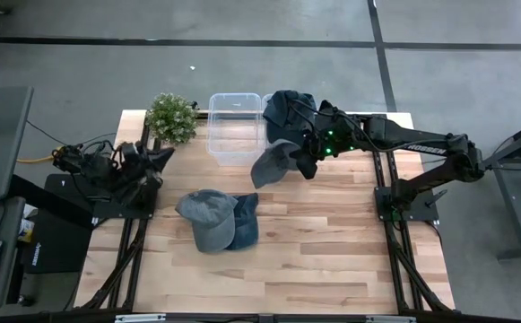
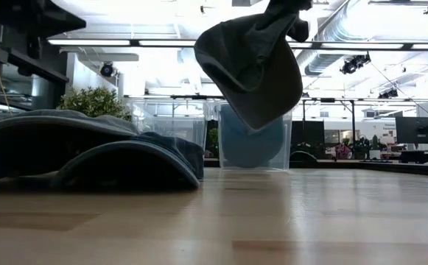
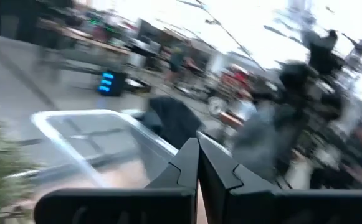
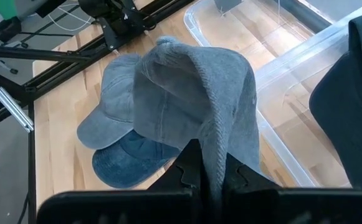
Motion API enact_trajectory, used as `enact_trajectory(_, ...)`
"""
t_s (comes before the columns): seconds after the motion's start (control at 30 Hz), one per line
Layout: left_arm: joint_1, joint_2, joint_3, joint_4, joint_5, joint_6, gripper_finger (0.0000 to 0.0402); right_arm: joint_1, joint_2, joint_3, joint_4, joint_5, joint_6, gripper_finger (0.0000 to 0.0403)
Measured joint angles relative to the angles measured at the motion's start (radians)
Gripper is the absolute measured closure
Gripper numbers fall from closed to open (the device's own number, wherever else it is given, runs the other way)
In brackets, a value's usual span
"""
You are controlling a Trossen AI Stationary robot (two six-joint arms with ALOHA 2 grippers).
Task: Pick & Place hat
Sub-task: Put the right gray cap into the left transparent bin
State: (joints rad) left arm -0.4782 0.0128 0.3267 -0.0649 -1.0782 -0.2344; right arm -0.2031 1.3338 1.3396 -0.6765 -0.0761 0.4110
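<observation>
My right gripper (image 1: 307, 163) (image 4: 213, 177) is shut on a grey hat (image 1: 273, 164) (image 2: 254, 62) (image 4: 193, 99), which hangs in the air near the clear bins. On the table below lie a grey cap (image 1: 206, 215) (image 4: 115, 102) and a blue cap (image 1: 245, 222) (image 4: 128, 163). The grey cap partly overlaps the blue one. In the low view they show as low mounds (image 2: 125, 158). My left gripper (image 1: 159, 161) (image 3: 197, 171) is shut and is moving at the table's left edge, touching nothing. My right gripper pinches a bunched fold of the grey hat's fabric (image 4: 221, 146) between its two fingers (image 4: 187, 171). It reaches in from the table's right side, slanting down. The hat is lifted clear of the table and droops below and ahead of the fingers, slack (image 2: 250, 81).
Two clear bins stand at the far edge. One is empty (image 1: 235, 126) (image 4: 274, 56); the other, to its right, holds dark hats (image 1: 289, 108) (image 4: 349, 118). A potted plant (image 1: 172, 117) (image 2: 96, 103) stands at the far left corner. Bare wood shows along the near edge (image 1: 314, 260).
</observation>
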Motion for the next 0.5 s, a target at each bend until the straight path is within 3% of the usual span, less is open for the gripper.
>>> enact_trajectory(0.2,0.0,0.0,0.0,0.024,-0.076,-0.028,0.0401,0.0,0.0,0.0,0.009,0.018,0.024,0.0403)
enact_trajectory(0.37,0.0,0.0,0.0,0.02,-0.005,-0.032,0.0401,0.0,0.0,0.0,0.057,0.002,0.041,0.0403)
enact_trajectory(0.5,0.0,0.0,0.0,0.019,-0.005,-0.058,0.0401,0.0,0.0,0.0,0.101,-0.009,0.045,0.0403)
